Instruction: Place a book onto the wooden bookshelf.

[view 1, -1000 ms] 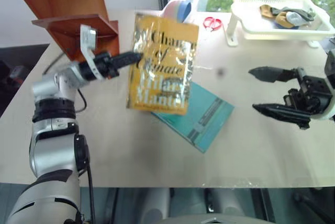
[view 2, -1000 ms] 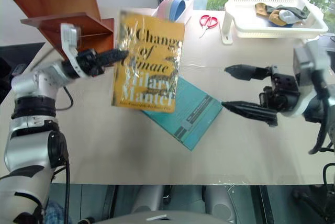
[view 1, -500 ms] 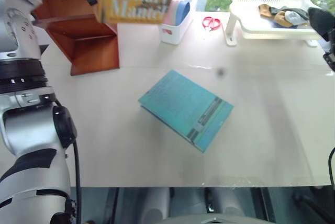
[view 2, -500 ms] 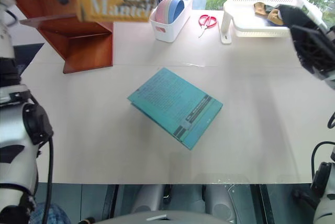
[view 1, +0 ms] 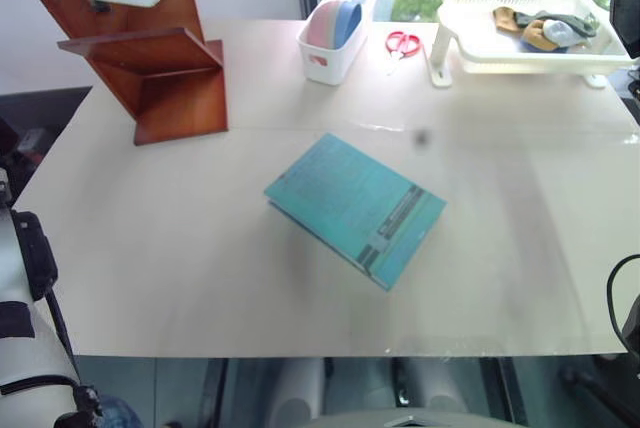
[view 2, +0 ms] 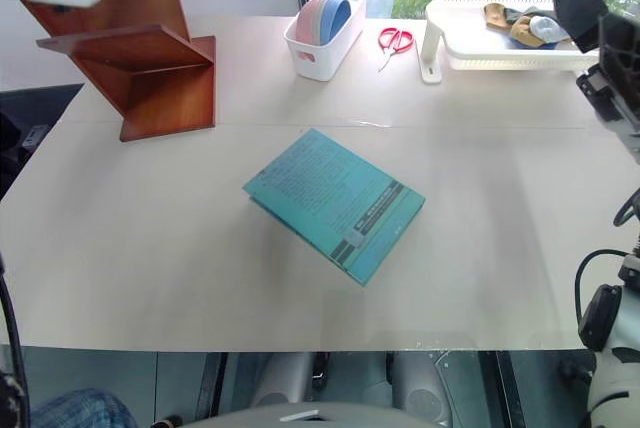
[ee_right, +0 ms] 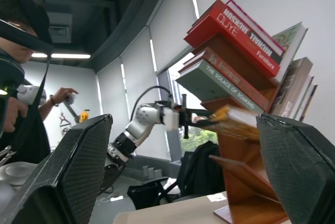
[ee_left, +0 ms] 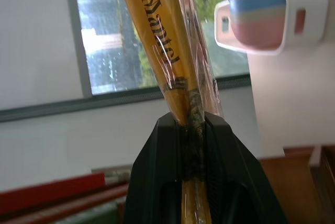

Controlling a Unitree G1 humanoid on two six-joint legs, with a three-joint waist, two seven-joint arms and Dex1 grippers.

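My left gripper (ee_left: pixel 192 125) is shut on the edge of the yellow-orange book (ee_left: pixel 163 41), whose glossy wrapping rises between the black fingers (ee_left: pixel 157 182). Seen from the right wrist, the left gripper (ee_right: pixel 201 120) holds the book (ee_right: pixel 234 121) about level, high up beside a tier of the wooden bookshelf (ee_right: pixel 246 182). I cannot tell whether the book touches the shelf. The shelf's lower part (view 1: pixel 170 68) stands at the table's far left. My right gripper (ee_right: pixel 184 124) is open, its fingers (ee_right: pixel 78 171) wide apart and aimed at the shelf.
A teal book (view 1: pixel 355 206) lies flat mid-table. Behind it stand a small white bin (view 1: pixel 335 33), red scissors (view 1: pixel 404 43) and a white basket (view 1: pixel 520 33). Several books fill the shelf's upper tiers (ee_right: pixel 235 30). A person (ee_right: pixel 15 77) stands on the near left side, by me.
The left arm has lifted the book from over the table up out of the head views and rolled it. The right gripper has risen toward the right edge.
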